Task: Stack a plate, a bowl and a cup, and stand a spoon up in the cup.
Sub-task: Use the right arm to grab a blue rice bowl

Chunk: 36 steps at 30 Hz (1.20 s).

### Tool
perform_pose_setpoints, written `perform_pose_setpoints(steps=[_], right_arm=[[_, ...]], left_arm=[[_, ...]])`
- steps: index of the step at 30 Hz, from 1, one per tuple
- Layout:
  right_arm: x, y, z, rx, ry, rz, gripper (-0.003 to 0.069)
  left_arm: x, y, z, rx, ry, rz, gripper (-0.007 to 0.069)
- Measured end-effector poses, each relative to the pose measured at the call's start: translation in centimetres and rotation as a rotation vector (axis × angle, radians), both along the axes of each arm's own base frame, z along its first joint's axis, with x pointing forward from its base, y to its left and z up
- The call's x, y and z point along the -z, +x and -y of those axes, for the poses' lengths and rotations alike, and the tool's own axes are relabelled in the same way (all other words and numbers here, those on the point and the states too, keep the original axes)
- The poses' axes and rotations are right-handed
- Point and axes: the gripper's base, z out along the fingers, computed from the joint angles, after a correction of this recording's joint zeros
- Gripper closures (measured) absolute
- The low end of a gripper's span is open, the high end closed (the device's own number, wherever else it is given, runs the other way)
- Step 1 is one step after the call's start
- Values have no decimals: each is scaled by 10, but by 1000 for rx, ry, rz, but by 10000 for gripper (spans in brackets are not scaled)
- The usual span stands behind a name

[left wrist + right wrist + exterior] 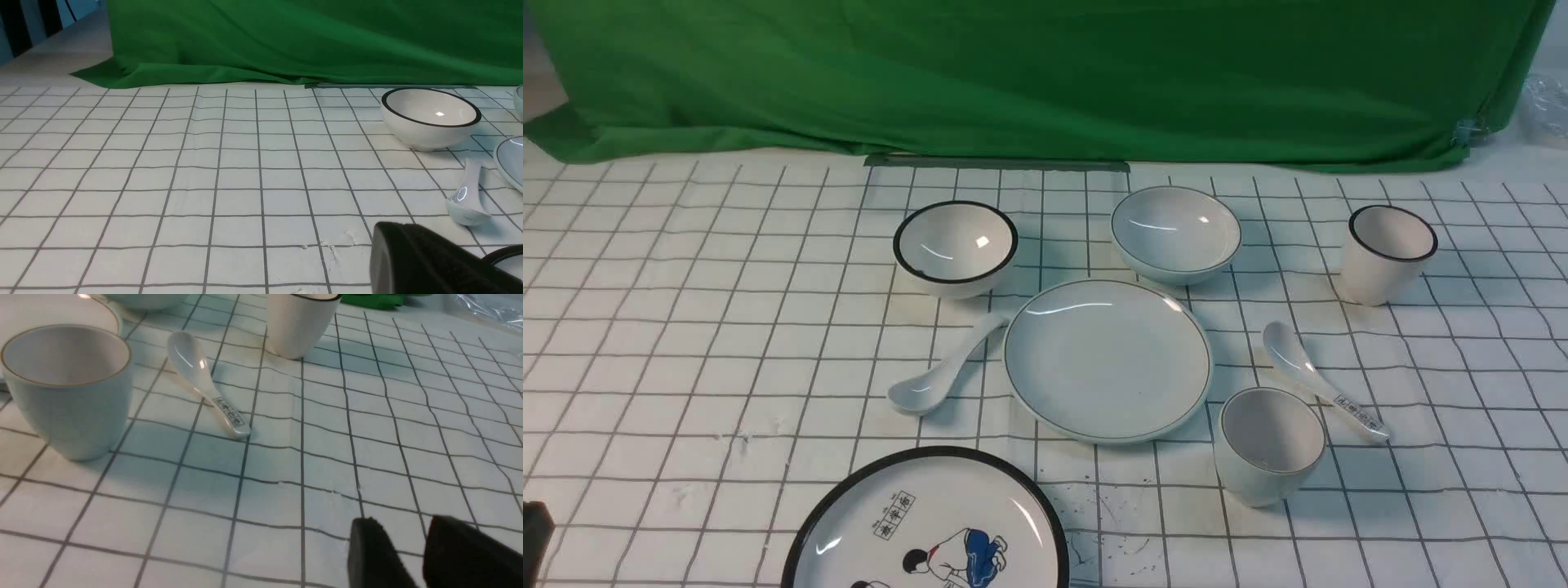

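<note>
The plain plate (1107, 359) lies mid-table. The thin-rimmed bowl (1176, 233) sits just behind it, and the thin-rimmed cup (1270, 445) stands upright at its front right. The unmarked white spoon (947, 367) lies left of the plate, scoop toward me. My left gripper (386, 245) is shut and empty, high over the cloth short of the spoon (468, 200). My right gripper (406, 524) is open with bare cloth between its fingers, well to the right of the cup (67, 388). In the front view only a dark corner of the left gripper (533, 539) shows.
A black-rimmed bowl (956, 245) stands back left, and a black-rimmed cup (1388, 253) back right. A spoon with printed characters (1323, 384) lies between the two cups. The cartoon plate (927, 523) is at the front edge. Green cloth (1045, 73) hangs behind.
</note>
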Motion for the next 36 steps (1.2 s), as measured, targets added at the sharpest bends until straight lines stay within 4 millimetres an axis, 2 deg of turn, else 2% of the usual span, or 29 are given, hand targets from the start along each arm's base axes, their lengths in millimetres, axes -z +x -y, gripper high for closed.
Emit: perform_pose_setpoints(steps=[13,15,16,17,18,19,21,26,28,30,31,32,33,34,36], right_arm=[[0,0,0,0,0,0,421],[0,0,0,0,0,0,421],[0,0,0,0,0,0,421],[0,0,0,0,0,0,421],[0,0,0,0,0,0,421],[0,0,0,0,0,0,421],[0,0,0,0,0,3,421],[-5,1,0,5,13,55,421],[-10,3,-1,24,143,107,421],[-19,4,-2,61,366,204,421],[-19,4,-2,65,390,203,421],[-25,5,-1,94,556,266,421],[-29,5,0,109,647,309,421],[-32,5,1,126,767,345,421],[-39,4,3,137,885,416,421]], left_arm=[[-1,0,0,-2,11,15,619],[-8,1,0,-8,-70,87,619],[-15,1,-1,-17,-187,166,619],[-16,1,-1,-19,-196,177,619],[-24,0,-3,-31,-308,260,619],[-25,0,-3,-33,-320,269,619],[-36,-2,-7,-52,-452,398,619],[-48,-7,-12,-69,-506,552,619],[-53,-9,-14,-75,-510,620,619],[-61,-14,-16,-79,-493,726,619],[-62,-15,-16,-78,-491,738,619],[-68,-19,-17,-68,-490,815,619],[-73,-21,-17,-57,-498,847,619],[-80,-23,-16,-44,-503,863,619],[-108,-32,-13,-3,-497,888,619]])
